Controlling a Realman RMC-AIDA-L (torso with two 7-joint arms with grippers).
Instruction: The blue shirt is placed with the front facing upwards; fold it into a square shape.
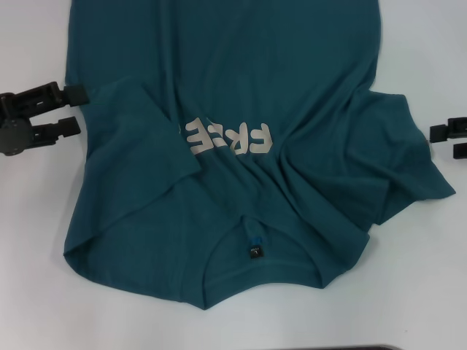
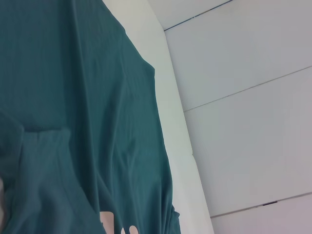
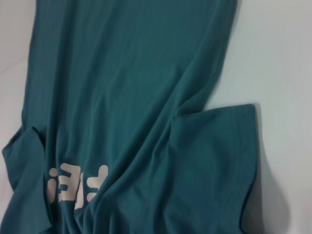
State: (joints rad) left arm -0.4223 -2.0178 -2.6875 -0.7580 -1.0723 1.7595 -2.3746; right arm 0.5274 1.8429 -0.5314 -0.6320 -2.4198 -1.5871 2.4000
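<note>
The blue shirt lies front up on the white table, collar and dark neck label nearest me. Its left-hand sleeve is folded inward over the chest and hides the end of the pale letters. The other sleeve spreads out flat, with creases running toward it. My left gripper stands open at the shirt's left edge, holding nothing. Just off the spread sleeve's tip, my right gripper is open too. Both wrist views show the shirt, without their own fingers.
Bare white table surrounds the shirt on the left, right and near sides. The shirt's hem runs out of the head view at the far side. Beyond the table edge, the left wrist view shows pale panels with seams.
</note>
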